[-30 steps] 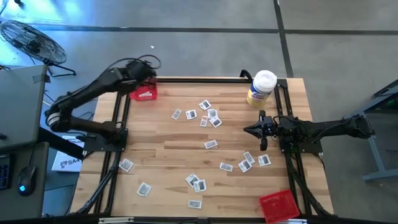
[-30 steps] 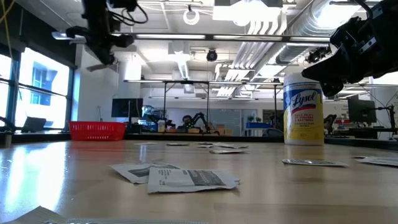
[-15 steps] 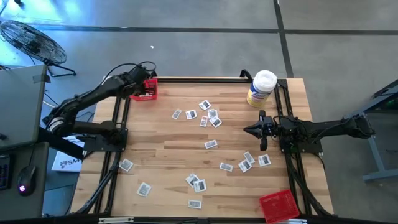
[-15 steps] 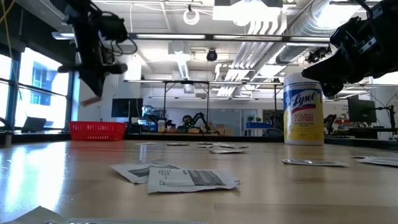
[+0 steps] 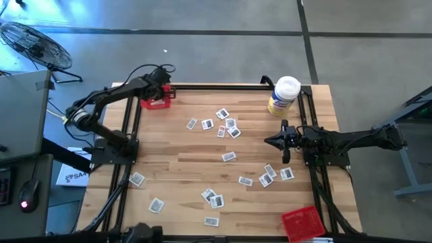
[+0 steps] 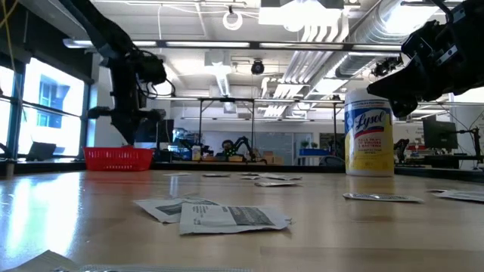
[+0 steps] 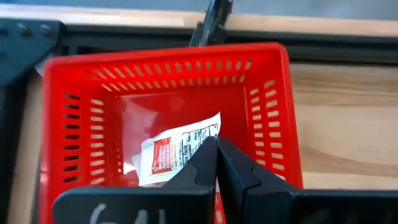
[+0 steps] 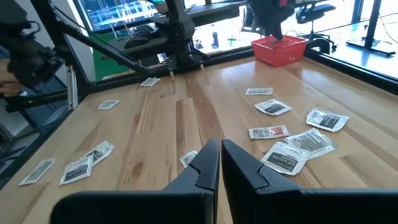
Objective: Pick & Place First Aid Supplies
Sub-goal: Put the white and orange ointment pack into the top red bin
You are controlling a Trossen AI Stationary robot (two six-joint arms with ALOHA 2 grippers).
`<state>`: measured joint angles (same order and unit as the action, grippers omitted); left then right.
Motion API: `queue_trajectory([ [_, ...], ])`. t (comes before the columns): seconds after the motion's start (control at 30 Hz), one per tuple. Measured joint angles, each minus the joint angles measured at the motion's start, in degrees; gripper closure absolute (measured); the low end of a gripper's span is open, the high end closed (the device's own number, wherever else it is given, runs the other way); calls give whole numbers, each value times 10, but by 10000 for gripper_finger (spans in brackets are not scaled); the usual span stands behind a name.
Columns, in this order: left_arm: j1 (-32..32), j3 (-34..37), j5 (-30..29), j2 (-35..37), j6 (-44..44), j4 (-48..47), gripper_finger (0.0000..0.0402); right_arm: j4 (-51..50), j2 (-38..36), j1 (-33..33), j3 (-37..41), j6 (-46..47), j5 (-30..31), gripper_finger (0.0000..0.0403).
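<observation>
Centrally, one white packet (image 7: 177,149) with red and dark print is held over the floor of a red tray (image 7: 273,124) at the far left corner of the table (image 5: 182,152). The left gripper (image 7: 216,163) holds this packet with its fingers pressed together; in the left wrist view the fingertips overlap the packet's lower edge, so that edge is hidden. In the low view the gripper stands directly above the tray, whose contents are concealed by its slotted wall.

The remaining packets (image 5: 223,121) lie scattered across the wooden table, one cluster near the middle, others toward the near edge. Their print is too small to read in the high view.

The right gripper (image 5: 268,141) waits over the right side of the table, well apart from the nearest packets, fingers closed and empty. A second red tray (image 5: 302,223) sits at the near right corner, partly cut off by the frame. A white-lidded yellow tub (image 5: 283,96) stands at the far right.
</observation>
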<state>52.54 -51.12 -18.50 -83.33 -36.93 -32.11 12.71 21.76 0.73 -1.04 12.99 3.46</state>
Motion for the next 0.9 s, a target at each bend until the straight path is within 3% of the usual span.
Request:
queue_trajectory([
  [0.17,17,0,0,-12,-4,16,387,0,0,0,0,0,0,391],
  [0.37,31,0,68,-10,26,-3,328,0,0,0,0,0,0,391],
  [0.5,29,-8,73,7,42,-14,299,0,0,0,0,0,0,391],
  [0.73,25,-38,154,83,63,-83,294,0,0,0,0,0,0,391],
  [0.9,-33,-35,164,175,71,-133,294,0,0,0,0,0,0,391],
])
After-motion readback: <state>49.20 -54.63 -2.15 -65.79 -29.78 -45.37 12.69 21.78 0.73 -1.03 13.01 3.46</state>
